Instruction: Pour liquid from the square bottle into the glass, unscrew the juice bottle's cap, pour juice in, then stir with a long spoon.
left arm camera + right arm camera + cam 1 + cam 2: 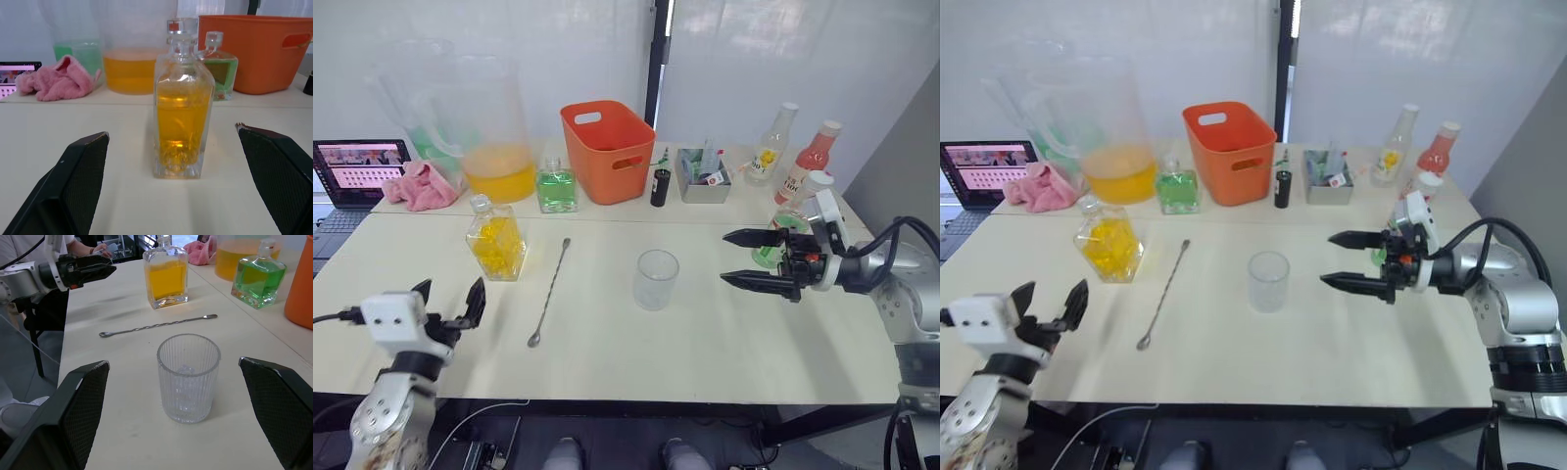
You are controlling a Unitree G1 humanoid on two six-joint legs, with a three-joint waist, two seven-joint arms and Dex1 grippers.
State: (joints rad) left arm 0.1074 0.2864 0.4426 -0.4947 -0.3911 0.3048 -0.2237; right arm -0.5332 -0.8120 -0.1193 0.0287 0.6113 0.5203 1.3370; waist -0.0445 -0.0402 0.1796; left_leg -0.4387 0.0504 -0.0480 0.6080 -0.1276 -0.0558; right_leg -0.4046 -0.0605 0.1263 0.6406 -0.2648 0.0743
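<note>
The square bottle (496,242) of yellow liquid stands stoppered at the front table's left. My left gripper (450,290) is open, low and just short of it, fingers either side of the bottle (182,107) in the left wrist view. The ribbed glass (656,279) stands mid-table with clear ice in it. Between bottle and glass lies the long spoon (549,291). My right gripper (724,258) is open, hovering right of the glass and pointing at it. The white-capped juice bottle (815,184) stands behind that gripper, mostly hidden.
Along the back table stand a pitcher (494,137) of orange liquid, a green square bottle (556,186), an orange basket (605,147), a small dark bottle (660,186), a grey tray (702,181) and two tall bottles (811,157). A pink cloth (419,186) and laptop (357,171) sit far left.
</note>
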